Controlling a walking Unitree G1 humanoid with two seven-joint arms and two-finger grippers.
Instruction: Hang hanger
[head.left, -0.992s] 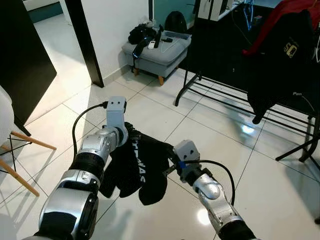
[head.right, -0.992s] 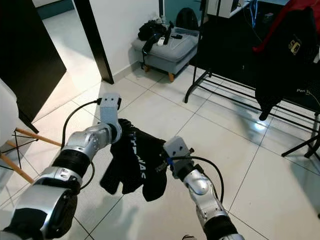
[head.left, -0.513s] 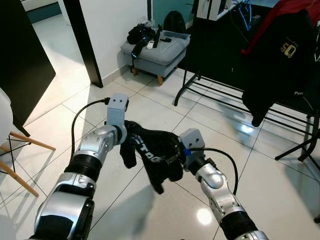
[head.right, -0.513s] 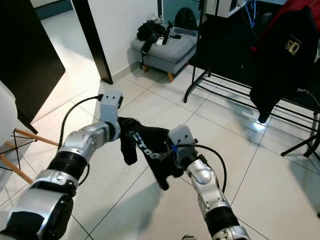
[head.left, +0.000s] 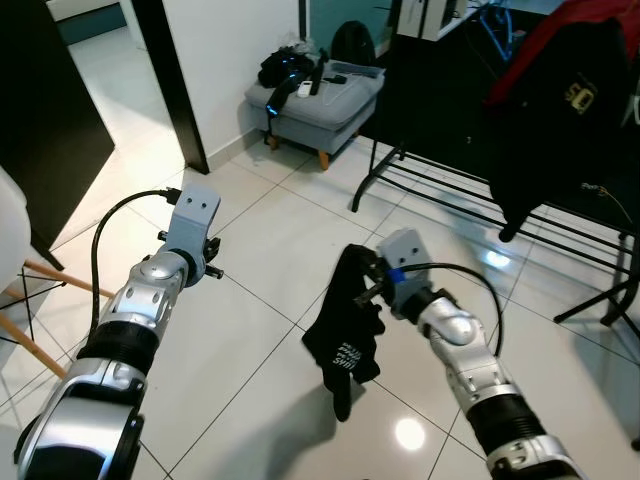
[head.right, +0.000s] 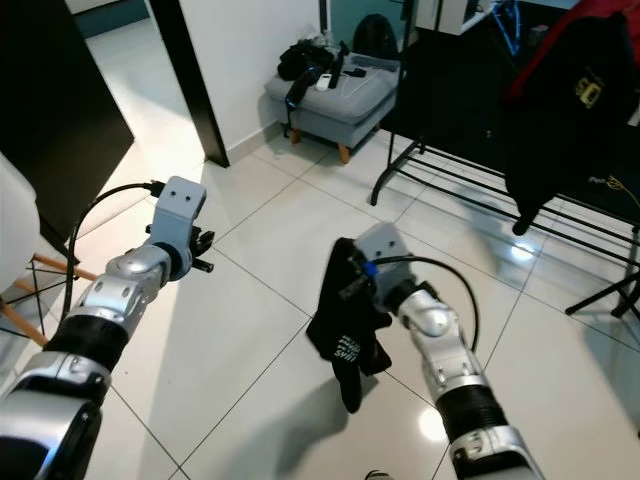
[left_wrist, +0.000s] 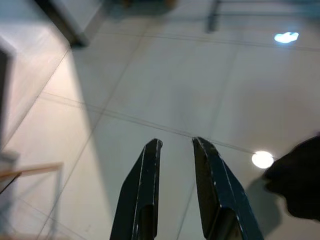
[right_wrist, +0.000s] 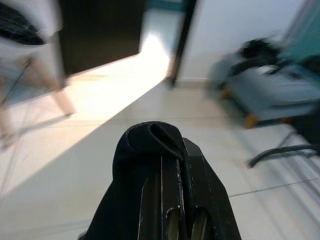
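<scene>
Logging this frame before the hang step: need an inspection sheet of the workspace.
Surface: glossy white tiled floor, light glare spots.
Job's things: black garment dangling from the right gripper, clear of the floor; black clothes rack ahead with a dark jacket on it; no hanger made out.
Clutter: grey ottoman piled with dark items.
Grippers: right gripper jaws shut on the garment's folded edge; left gripper jaws slightly apart, holding nothing, over bare floor.
Cables: black cable loops at each wrist.
Surroundings: white chair with wooden legs on the left, black doorframe, white wall.
</scene>
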